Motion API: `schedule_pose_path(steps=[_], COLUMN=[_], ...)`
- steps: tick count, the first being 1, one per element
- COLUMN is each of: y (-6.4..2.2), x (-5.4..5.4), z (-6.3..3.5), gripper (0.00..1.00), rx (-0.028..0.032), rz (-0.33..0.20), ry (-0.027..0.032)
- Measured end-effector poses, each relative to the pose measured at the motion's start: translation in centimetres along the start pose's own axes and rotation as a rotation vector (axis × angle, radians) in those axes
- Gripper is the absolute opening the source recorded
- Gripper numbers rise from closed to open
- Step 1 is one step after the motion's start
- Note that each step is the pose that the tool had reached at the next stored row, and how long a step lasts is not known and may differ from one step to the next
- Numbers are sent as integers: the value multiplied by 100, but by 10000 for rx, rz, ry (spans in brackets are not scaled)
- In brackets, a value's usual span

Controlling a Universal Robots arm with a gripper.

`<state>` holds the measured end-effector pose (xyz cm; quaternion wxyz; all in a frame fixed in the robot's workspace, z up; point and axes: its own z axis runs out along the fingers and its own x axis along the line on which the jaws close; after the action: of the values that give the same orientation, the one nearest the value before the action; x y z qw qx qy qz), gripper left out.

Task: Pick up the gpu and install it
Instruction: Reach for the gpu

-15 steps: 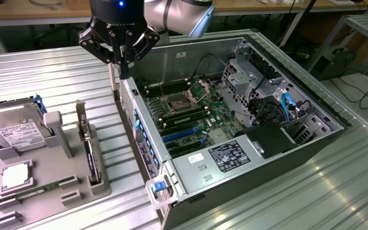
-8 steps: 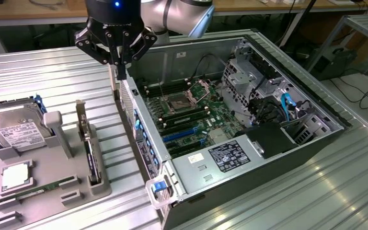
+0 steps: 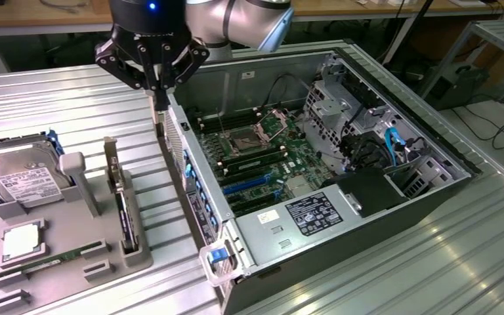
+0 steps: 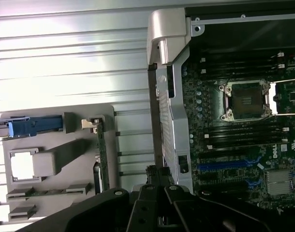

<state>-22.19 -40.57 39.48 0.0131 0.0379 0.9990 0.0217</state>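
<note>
Gripper hangs over the case rear wall, jaws clenched together, nothing held. Gpu stands on edge in gray holder beside case, apart from gripper. Hard drive sits in the same holder.

the table is ribbed bare metal with a bright sheen. at eight o'clock the tray is matt grey plastic. the computer case is dull sheet metal. the hard drive has a shiny metal top and a paper label. the graphics card has a pale metal end strip.
</note>
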Motion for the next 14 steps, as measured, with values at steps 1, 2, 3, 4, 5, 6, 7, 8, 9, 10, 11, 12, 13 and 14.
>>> schedule_pose_path(steps=[1, 2, 3, 4, 5, 6, 7, 8, 9, 10, 11, 12, 13, 14], y=[-2, -3, -5, -6, -8, -10, -12, -13, -15, -17, -19, -20, -22, -24], x=[8, 16, 25, 34, 44, 53, 64, 73, 84, 95, 104, 112, 120, 129], z=[0, 0, -1, -1, -1, -2, -2, -2, -2, -3, -3, -4, -4, -4], gripper=[11, 11, 11, 11, 11, 11, 11, 11, 11, 11, 11, 11, 11, 11], rx=[0, 0, 0, 1, 0, 0, 0, 0, 0, 0, 0, 0, 0, 0], rz=[0, 0, 0, 0, 0, 1, 1, 1, 1, 1, 1, 0, 1, 0], ry=[0, 0, 0, 0, 0, 0, 0, 0, -1, -1, 0, 0, 0, 0])
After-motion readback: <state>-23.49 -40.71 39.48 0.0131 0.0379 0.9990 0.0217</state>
